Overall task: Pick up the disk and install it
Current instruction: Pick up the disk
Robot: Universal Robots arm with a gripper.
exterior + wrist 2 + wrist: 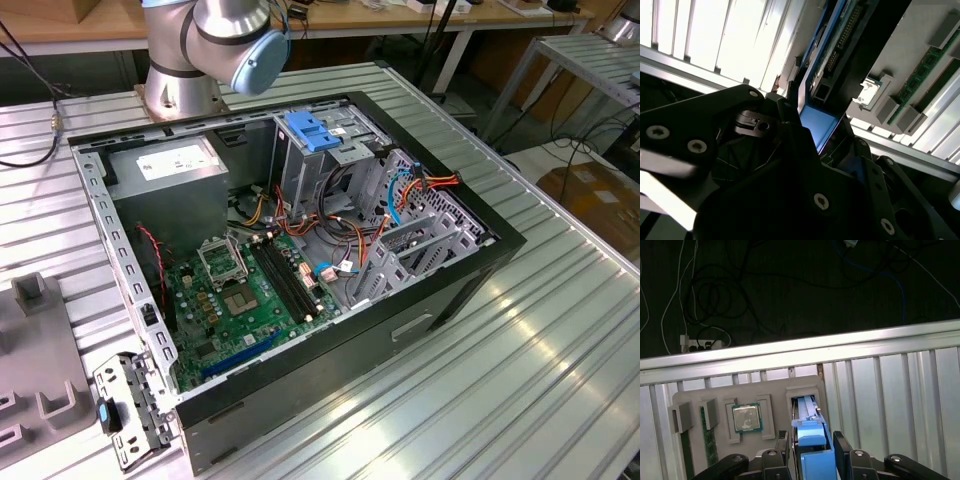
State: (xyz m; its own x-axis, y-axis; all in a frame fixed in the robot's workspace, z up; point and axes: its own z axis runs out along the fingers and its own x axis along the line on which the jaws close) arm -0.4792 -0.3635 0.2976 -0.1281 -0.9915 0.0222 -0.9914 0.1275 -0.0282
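Note:
The disk (810,427) stands on edge in a slot of a grey tray (767,387); its blue side rail faces the first wrist view. In the second wrist view the disk (816,122) shows the blue rail, with the green circuit-board edge beyond it. My gripper (811,437) sits over it, one finger beside each flat side of the disk, not yet shut on it. The disk's lower part is still inside the slot. The open computer case (470,275) lies on the metal table, with its drive cage (330,165) under a blue latch (312,130).
The tray also holds a processor chip (746,417) and memory sticks (707,440). Inside the case are a grey power-supply box (170,165), a green motherboard (240,290) and loose cables (425,185). The arm's base (185,85) stands behind the case. A metal bracket (125,410) lies by the case's front corner.

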